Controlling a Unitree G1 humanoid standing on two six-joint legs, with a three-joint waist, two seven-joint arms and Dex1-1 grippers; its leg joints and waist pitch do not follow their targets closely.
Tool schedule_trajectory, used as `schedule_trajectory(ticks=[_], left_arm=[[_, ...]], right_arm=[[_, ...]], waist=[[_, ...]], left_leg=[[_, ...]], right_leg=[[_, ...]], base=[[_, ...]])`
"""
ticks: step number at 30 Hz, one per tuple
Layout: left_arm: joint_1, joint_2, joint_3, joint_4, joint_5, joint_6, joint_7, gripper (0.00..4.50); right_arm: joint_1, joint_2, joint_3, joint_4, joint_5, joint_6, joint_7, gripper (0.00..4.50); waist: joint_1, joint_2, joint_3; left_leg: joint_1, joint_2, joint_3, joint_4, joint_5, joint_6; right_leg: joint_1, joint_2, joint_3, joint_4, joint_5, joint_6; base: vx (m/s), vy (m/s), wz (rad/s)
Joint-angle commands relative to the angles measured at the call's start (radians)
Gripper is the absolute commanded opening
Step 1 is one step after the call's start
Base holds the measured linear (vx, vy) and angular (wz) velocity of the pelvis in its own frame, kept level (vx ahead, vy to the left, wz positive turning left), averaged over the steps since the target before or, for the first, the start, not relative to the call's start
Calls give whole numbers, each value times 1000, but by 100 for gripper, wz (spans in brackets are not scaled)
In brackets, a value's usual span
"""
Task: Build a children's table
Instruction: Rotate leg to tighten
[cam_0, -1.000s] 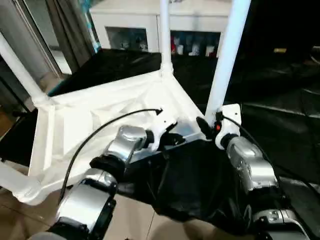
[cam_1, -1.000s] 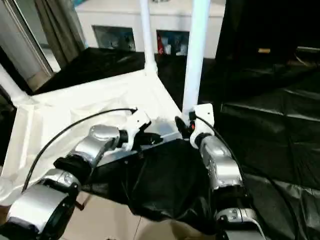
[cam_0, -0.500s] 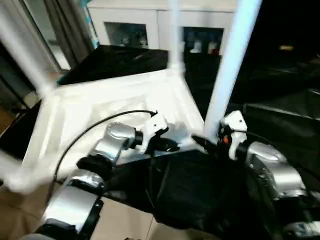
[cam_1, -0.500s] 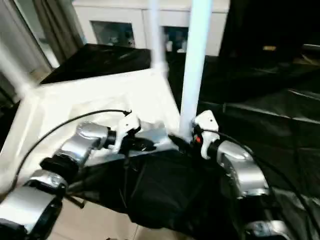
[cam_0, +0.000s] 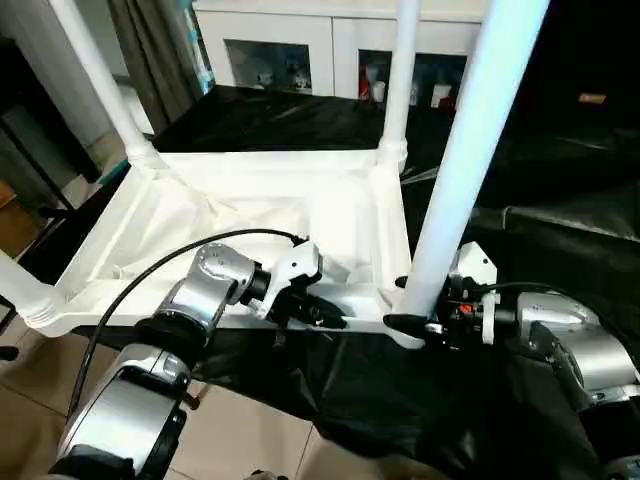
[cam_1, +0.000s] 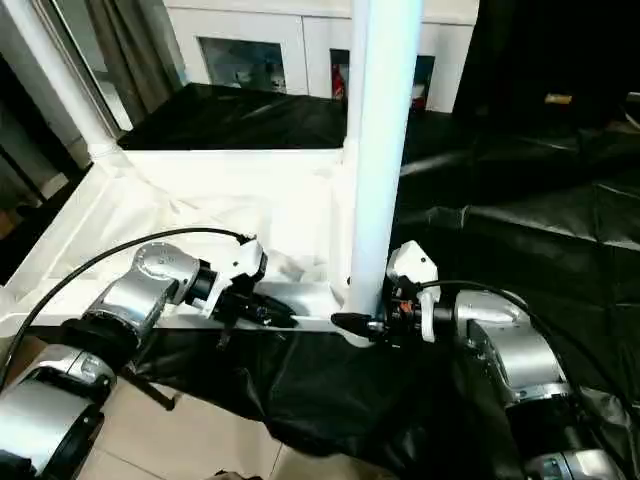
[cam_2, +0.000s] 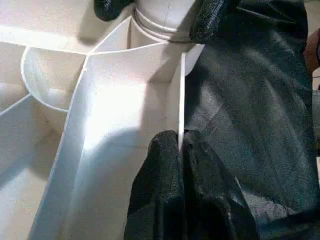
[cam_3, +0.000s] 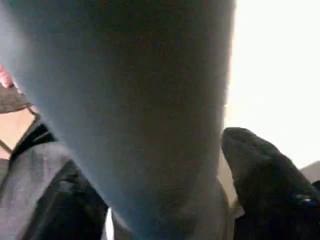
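Note:
The white table top (cam_0: 250, 215) lies upside down on black cloth, its ribbed underside facing up. Legs stand in its sockets: the near right leg (cam_0: 470, 150), the far right leg (cam_0: 400, 80), the far left leg (cam_0: 100, 80) and the near left leg (cam_0: 15, 285). My left gripper (cam_0: 325, 315) is shut on the thin near rim (cam_2: 181, 100), close to the near right corner. My right gripper (cam_0: 410, 322) grips the base of the near right leg (cam_2: 162, 20), a black finger (cam_3: 265, 170) on each side.
A white cabinet with glass doors (cam_0: 300, 40) stands behind the table. Black cloth (cam_0: 560, 200) covers the surface on the right and hangs over the near edge. Tiled floor (cam_0: 230, 430) shows below, and a dark curtain (cam_0: 150, 50) hangs at the back left.
The table top has swung round so its near rim now lies across my view. Both grippers moved with it, and my right forearm has swung out to the right.

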Motion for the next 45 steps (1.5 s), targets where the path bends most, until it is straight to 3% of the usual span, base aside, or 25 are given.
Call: schedule_trajectory(ticks=[1, 2, 5, 8, 10, 13, 14, 17, 20, 21, 22, 24, 26, 27, 28, 30, 32, 35, 36, 38, 39, 42, 45], left_arm=[[13, -8, -21, -14, -7, 12, -35, 0], [15, -8, -21, -19, -8, 15, -33, 0], [14, -16, -16, -21, -6, 21, 6, 0], [9, -25, -7, -14, -4, 28, 45, 0], [-6, -52, 16, 11, 4, 33, 152, 0], [-33, -92, 39, 46, 15, 36, 280, 0], [-43, -108, 46, 59, 18, 36, 325, 0], [-65, -142, 62, 86, 21, 41, 415, 0], [-90, -188, 73, 105, 23, 65, 510, 0], [-97, -201, 74, 111, 26, 69, 539, 0], [-103, -219, 74, 118, 30, 71, 568, 0], [-109, -238, 73, 124, 34, 70, 590, 0], [-111, -247, 73, 131, 33, 64, 591, 0], [-111, -249, 72, 133, 32, 61, 583, 0], [-111, -249, 72, 134, 32, 59, 579, 0], [-107, -241, 65, 133, 34, 49, 555, 0], [-104, -236, 61, 132, 35, 42, 539, 0], [-84, -203, 33, 114, 30, 12, 418, 0], [-70, -179, 17, 96, 25, -1, 337, 0], [-65, -168, 10, 88, 24, -6, 306, 0], [-62, -162, 7, 84, 24, -9, 288, 0], [-42, -108, -20, 59, 23, -24, 159, 0], [-37, -85, -31, 50, 25, -14, 113, 0]], right_arm=[[12, 6, 26, -5, -1, 22, 8, 323], [15, 8, 28, -9, 0, 23, 9, 298], [43, 27, 35, -31, 4, 39, -12, 285], [50, 46, 32, -27, -6, 44, -50, 263], [45, 102, 16, 20, -47, 37, -188, 260], [21, 179, -16, 97, -88, 35, -371, 256], [13, 209, -30, 120, -97, 37, -434, 254], [-4, 272, -65, 158, -106, 42, -565, 253], [-42, 349, -111, 224, -116, 29, -740, 253], [-55, 369, -120, 248, -132, 17, -792, 253], [-75, 393, -122, 279, -148, 1, -838, 253], [-97, 420, -120, 306, -156, -25, -857, 253], [-107, 440, -126, 308, -135, -41, -834, 253], [-112, 450, -131, 301, -116, -45, -814, 309], [-118, 455, -135, 295, -104, -46, -798, 323], [-122, 451, -128, 282, -101, -51, -771, 325], [-121, 445, -122, 274, -99, -50, -753, 361], [-91, 375, -60, 196, -82, -36, -582, 361], [-59, 312, -18, 128, -67, -25, -464, 361], [-46, 285, -5, 103, -60, -20, -423, 361], [-40, 271, 0, 90, -57, -18, -400, 361], [0, 156, 0, 28, -39, -9, -263, 361], [13, 116, -7, 8, -27, 0, -207, 361]], waist=[[2, -23, -56], [2, -22, -58], [3, -26, -61], [5, -26, -60], [3, -27, -56], [-11, -28, -47], [-15, -27, -47], [-22, -29, -45], [-28, -22, -44], [-30, -26, -43], [-30, -19, -43], [-36, -22, -44], [-38, -18, -45], [-38, -19, -49], [-37, -18, -48], [-39, -18, -48], [-39, -19, -49], [-35, -19, -52], [-32, -21, -54], [-30, -18, -58], [-30, -20, -61], [-22, -18, -69], [-10, -15, -74]], left_leg=[[21, 39, -15, -75, -156, 90], [20, 39, -16, -73, -133, 98], [16, 36, -15, -68, -97, 120], [16, 36, -15, -68, -93, 129], [18, 36, -14, -72, -129, 111], [25, 31, -17, -84, -222, 45], [23, 33, -21, -90, -238, 24], [31, 30, -21, -95, -290, 2], [29, 28, -23, -97, -309, -11], [29, 27, -24, -98, -322, -11], [31, 27, -24, -98, -328, -13], [31, 27, -27, -101, -344, -20], [29, 28, -25, -103, -332, -7], [28, 28, -23, -102, -314, 4], [27, 29, -23, -103, -304, 13], [24, 29, -23, -103, -303, 20], [24, 29, -23, -102, -295, 25], [21, 31, -23, -99, -270, 45], [19, 32, -23, -97, -246, 56], [16, 34, -19, -91, -197, 78], [12, 33, -19, -86, -158, 90], [11, 34, -17, -74, -80, 134], [14, 35, -16, -64, -29, 174]], right_leg=[[48, -46, 24, -62, -88, -277], [49, -46, 23, -58, -59, -278], [49, -46, 23, -52, -1, -282], [46, -47, 21, -55, -12, -279], [42, -47, 22, -63, -86, -269], [35, -48, 22, -82, -261, -231], [38, -48, 23, -84, -301, -211], [29, -45, 25, -96, -347, -185], [26, -46, 25, -97, -363, -176], [26, -45, 24, -102, -378, -167], [23, -46, 25, -103, -383, -167], [24, -46, 23, -104, -387, -160], [28, -44, 22, -105, -338, -166], [32, -43, 22, -102, -299, -175], [32, -44, 22, -101, -276, -185], [35, -46, 21, -100, -281, -189], [35, -47, 22, -101, -285, -189], [39, -48, 22, -99, -260, -190], [44, -47, 22, -95, -224, -197], [45, -47, 22, -85, -142, -222], [52, -46, 18, -77, -90, -236], [54, -45, 16, -60, 52, -270], [51, -44, 16, -49, 151, -294]], base=[[0, 0, 0], [0, 0, 0], [0, 0, 0], [0, 0, 0], [0, 0, 0], [-20, 1, -1], [0, 0, 0], [0, 0, 0], [0, 0, 0], [0, 0, 0], [0, 0, 0], [0, 0, 0], [0, 0, 0], [0, 0, 0], [0, 0, 0], [0, 0, 0], [0, 0, 0], [0, 0, 0], [0, 0, 0], [0, 0, 0], [53, -15, -1], [0, 0, 0], [0, 0, 0]])
